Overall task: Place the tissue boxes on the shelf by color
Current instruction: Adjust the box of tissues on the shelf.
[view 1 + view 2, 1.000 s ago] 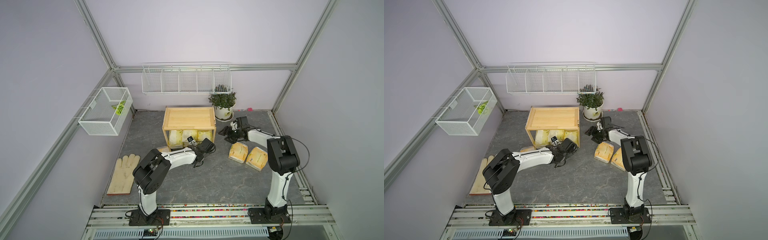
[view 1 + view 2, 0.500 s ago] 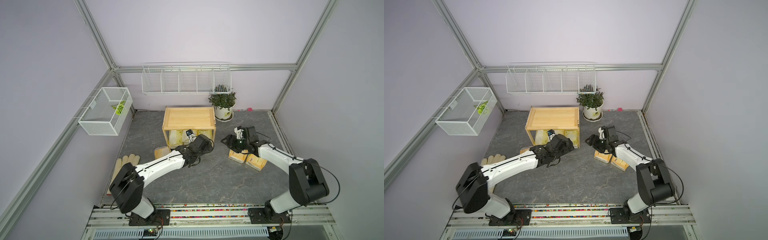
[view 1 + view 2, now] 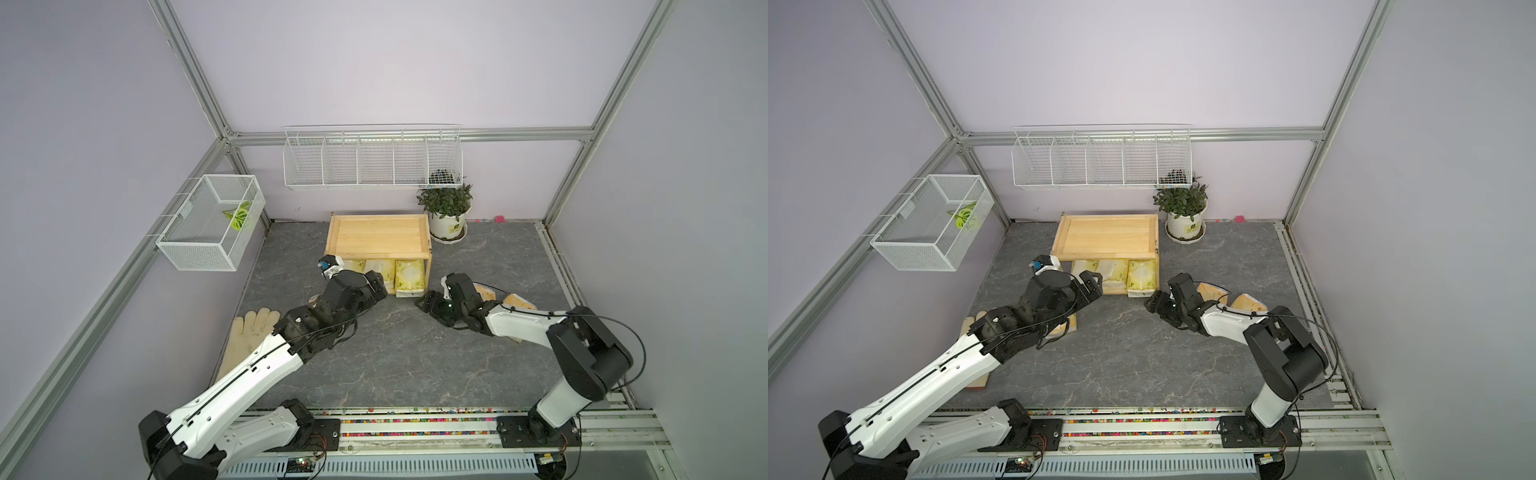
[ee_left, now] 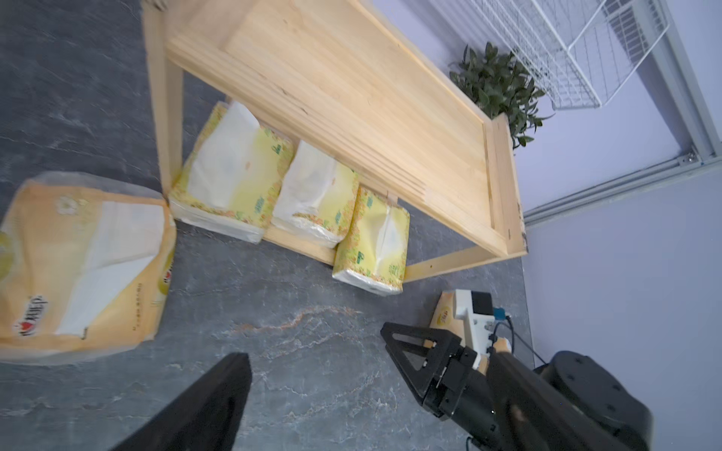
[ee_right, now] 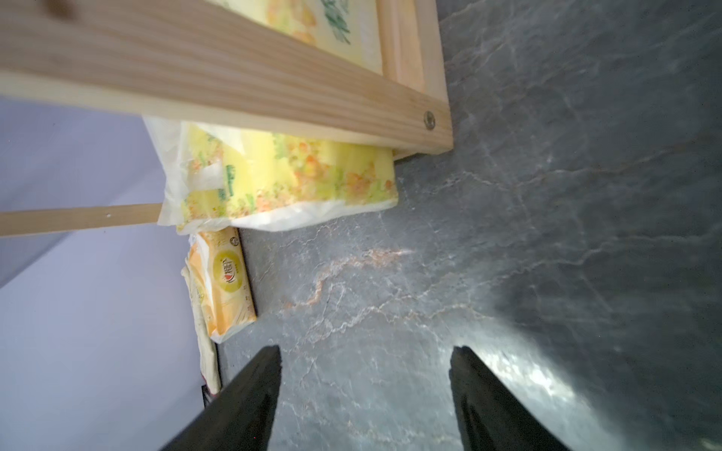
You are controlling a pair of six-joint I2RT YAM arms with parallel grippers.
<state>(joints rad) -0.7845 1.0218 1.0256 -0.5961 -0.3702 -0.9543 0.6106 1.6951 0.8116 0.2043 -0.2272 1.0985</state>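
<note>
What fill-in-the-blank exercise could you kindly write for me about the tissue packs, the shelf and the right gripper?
1. The shelf's lower tier holds ____ lemon-yellow tissue packs.
2. The off-shelf tissue packs are ____ in colour.
3. The right gripper's fingers stand ____, holding nothing.

Missing words: three; orange; open.

Looking steeply down in both top views from high above the front edge of the worktop (image 3: pixel 395 365) toward its back edge, far off, sharing the whole scene. Left wrist: close, facing the shelf (image 4: pixel 351 90) front. Right wrist: closer, low, facing its front right corner; lower tier shared.
</note>
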